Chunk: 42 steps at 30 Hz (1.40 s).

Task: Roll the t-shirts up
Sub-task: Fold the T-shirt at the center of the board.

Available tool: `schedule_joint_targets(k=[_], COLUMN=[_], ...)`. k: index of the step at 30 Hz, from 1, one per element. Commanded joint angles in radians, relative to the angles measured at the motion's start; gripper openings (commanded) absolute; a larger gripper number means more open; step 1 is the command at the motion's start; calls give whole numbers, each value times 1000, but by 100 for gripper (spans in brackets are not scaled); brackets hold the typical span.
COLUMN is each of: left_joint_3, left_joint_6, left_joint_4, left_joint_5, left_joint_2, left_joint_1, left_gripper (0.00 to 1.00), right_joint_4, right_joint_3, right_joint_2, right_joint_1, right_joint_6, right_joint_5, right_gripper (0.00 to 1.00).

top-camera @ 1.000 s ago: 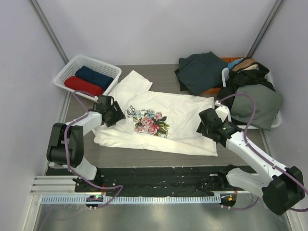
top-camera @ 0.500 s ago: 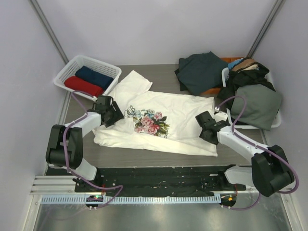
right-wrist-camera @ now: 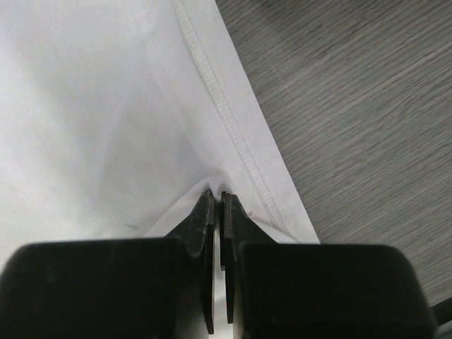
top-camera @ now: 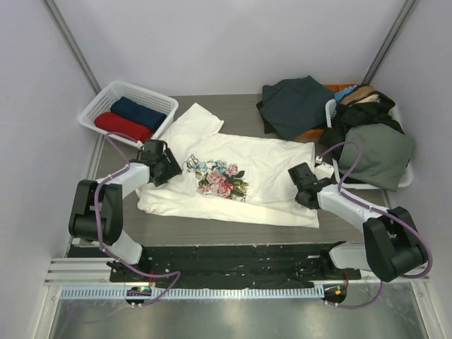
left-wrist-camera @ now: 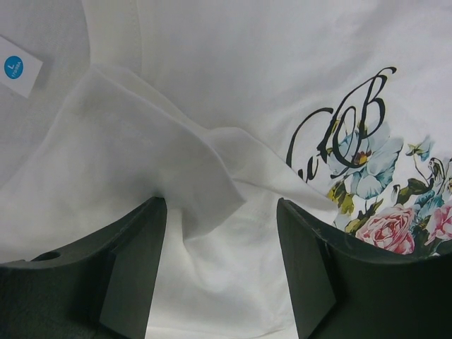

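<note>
Scene from above: cream-white t-shirt [top-camera: 268,166] lay spread on the worktop [top-camera: 212,227], floral print up. A red t-shirt [top-camera: 121,126] and a navy t-shirt [top-camera: 138,111] sat in the basket [top-camera: 95,106] at far left.
Tools from above: left tool [top-camera: 166,168] rested on the shirt's left end, and right tool [top-camera: 304,187] on its right end, near the hem.
Left wrist camera: left tool [left-wrist-camera: 220,261] stood released, jaws wide, straddling a raised fold of the cream-white t-shirt [left-wrist-camera: 247,63] just beside the floral print [left-wrist-camera: 381,212]. It gripped nothing.
Right wrist camera: right tool [right-wrist-camera: 217,208] was clenched, tips together on a pucker of the cream-white t-shirt [right-wrist-camera: 85,106] just inside the stitched hem [right-wrist-camera: 222,113]. Bare worktop [right-wrist-camera: 367,106] lay beyond.
Step in hand, as judged: taking hold of the right end alone, with the roll not yet begun.
Doing it well: the right tool would need to stay closed on the pucker between its tips. That end would then need an even pull, keeping the cloth taut so the roll ran straight. So thin a pinch at the hem could slip.
</note>
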State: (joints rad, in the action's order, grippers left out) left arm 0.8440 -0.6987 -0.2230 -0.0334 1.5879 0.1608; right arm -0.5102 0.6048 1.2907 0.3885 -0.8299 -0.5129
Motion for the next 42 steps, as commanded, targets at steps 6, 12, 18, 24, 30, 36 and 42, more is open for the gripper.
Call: schedule_joint_targets(k=[6, 12, 18, 24, 30, 36, 42], left_joint_3=[15, 20, 21, 21, 10, -31, -75], left_joint_6=[13, 13, 13, 13, 15, 39, 82], left_joint_4=[-30, -35, -33, -33, -13, 50, 117], left_joint_5=[-57, -63, -69, -72, -53, -22, -25], left_joint_2=[23, 35, 37, 40, 18, -74, -224], left_joint_1=[-3, -1, -1, -1, -1, 8, 42], left_gripper=[68, 68, 68, 68, 69, 70, 71], right_joint_4=[-108, -136, -151, -145, -102, -93, -10], right_joint_3=[62, 46, 35, 46, 39, 64, 92], right_joint_2=[-114, -212, -249, -219, -156, -198, -307], right_joint_1=[-10, -13, -20, -37, -39, -39, -39], right_joint_6=[-40, -67, -92, -109, -89, -38, 171], right_joint_5=[-141, -177, -219, -248, -240, -200, 50], right_gripper=[5, 5, 5, 7, 54, 63, 56])
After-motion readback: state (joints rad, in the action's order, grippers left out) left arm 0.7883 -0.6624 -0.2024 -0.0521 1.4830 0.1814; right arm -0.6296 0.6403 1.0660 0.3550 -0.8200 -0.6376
